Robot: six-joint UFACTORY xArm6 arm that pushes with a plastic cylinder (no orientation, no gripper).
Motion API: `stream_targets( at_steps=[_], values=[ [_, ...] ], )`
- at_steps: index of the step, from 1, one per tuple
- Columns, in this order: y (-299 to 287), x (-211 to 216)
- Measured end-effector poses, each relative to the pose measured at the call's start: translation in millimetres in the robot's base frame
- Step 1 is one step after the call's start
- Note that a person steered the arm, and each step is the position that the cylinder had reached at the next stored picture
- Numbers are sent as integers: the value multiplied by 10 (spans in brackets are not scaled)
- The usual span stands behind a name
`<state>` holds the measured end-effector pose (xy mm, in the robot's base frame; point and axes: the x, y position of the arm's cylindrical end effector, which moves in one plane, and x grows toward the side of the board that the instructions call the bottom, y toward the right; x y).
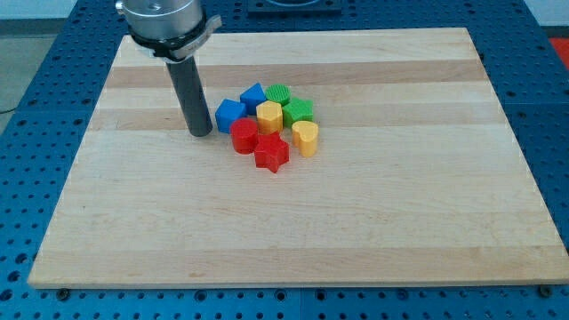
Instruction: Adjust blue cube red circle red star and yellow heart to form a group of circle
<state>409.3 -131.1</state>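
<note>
My tip (199,133) rests on the wooden board, just left of the block cluster and a short gap from the blue cube (230,115). The red circle (244,137) lies right below the blue cube. The red star (272,154) sits at the cluster's bottom, touching the red circle's lower right. The yellow heart (306,138) is at the cluster's right, beside the red star.
Other blocks are packed in the same cluster: a second blue block (254,96), a yellow hexagon-like block (269,116), a green circle (278,94) and a green block (299,111). The wooden board (284,231) sits on a blue perforated table.
</note>
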Motion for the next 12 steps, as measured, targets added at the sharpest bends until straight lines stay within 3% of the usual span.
stream_targets(
  at_steps=[5, 7, 10, 12],
  values=[
    [98, 49],
    [248, 546],
    [475, 596],
    [928, 998]
  ],
)
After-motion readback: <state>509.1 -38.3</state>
